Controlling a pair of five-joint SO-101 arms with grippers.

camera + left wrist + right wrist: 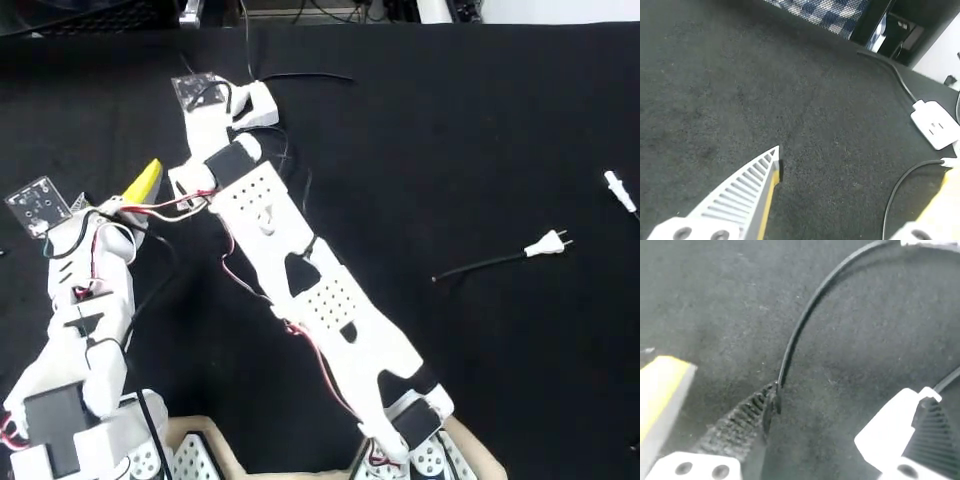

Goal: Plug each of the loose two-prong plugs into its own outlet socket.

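**Two plugs loose on black cloth, both grippers open**

Black cloth [480,140] covers the whole table. A tan board [215,440] shows at the near edge by the bases of the two arms. Past the far edge are blue-checked mesh [815,10] and dark furniture.

Two white plugs lie on the right side, well apart from both grippers. The first plug [548,242] has its prongs pointing right and trails a black lead. The second plug [619,189] lies at the right edge.

Two white outlet sockets rest on the cloth, their cords [892,70] running away from them.

The left gripper [140,190] hangs over bare cloth, its yellow-edged fingers [752,187] wide apart on nothing. The right gripper [835,412] sits low, its fingers [747,420] spread and a white outlet socket between them. A black cable [805,315] ends at one fingertip.
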